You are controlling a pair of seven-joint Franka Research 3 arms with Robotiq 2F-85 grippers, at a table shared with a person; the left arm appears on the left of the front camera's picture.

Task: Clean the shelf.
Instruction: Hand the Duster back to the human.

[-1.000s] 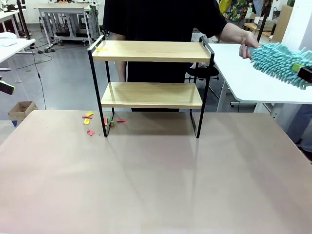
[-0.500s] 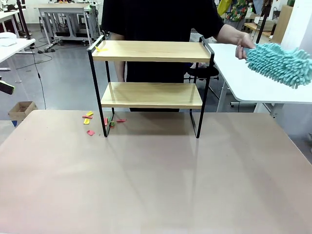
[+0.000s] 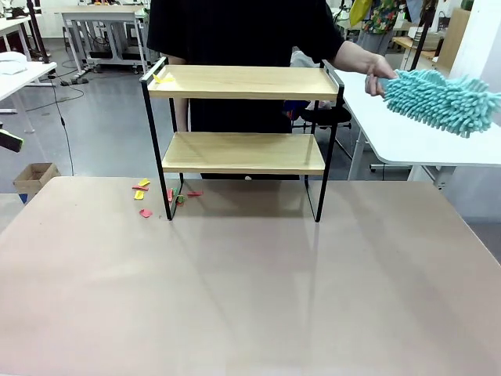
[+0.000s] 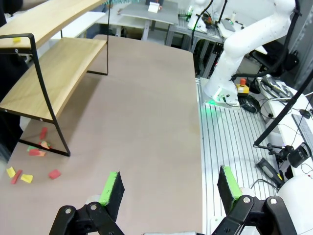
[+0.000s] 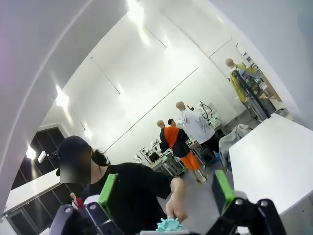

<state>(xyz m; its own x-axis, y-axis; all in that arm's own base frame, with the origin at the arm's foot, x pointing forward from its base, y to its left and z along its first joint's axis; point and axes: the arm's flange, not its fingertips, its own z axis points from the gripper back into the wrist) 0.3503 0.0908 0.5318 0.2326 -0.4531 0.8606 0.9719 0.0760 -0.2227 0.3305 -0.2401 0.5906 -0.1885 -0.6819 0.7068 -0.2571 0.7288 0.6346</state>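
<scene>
light wood shelf [image 3: 243, 82] — black frame, teal duster [image 3: 440, 100], green-padded fingers [image 4: 111, 188]

Left pincer [image 4: 168, 188] gaping; right pincer [image 5: 164, 193] gaping, tilted upward.

Grey floor [image 3: 102, 133], white tables [image 3: 407, 129] far right and far left, cardboard box [image 3: 33, 177] on floor left, white walls [image 5: 161, 63], bright ceiling lights.

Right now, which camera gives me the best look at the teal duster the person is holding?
The front view: the teal duster shows nearly whole, held in the person's hand to the right of the shelf. The right wrist view catches only a bit of it under that hand, at the bottom edge. In the left wrist view I can't make it out.
</scene>
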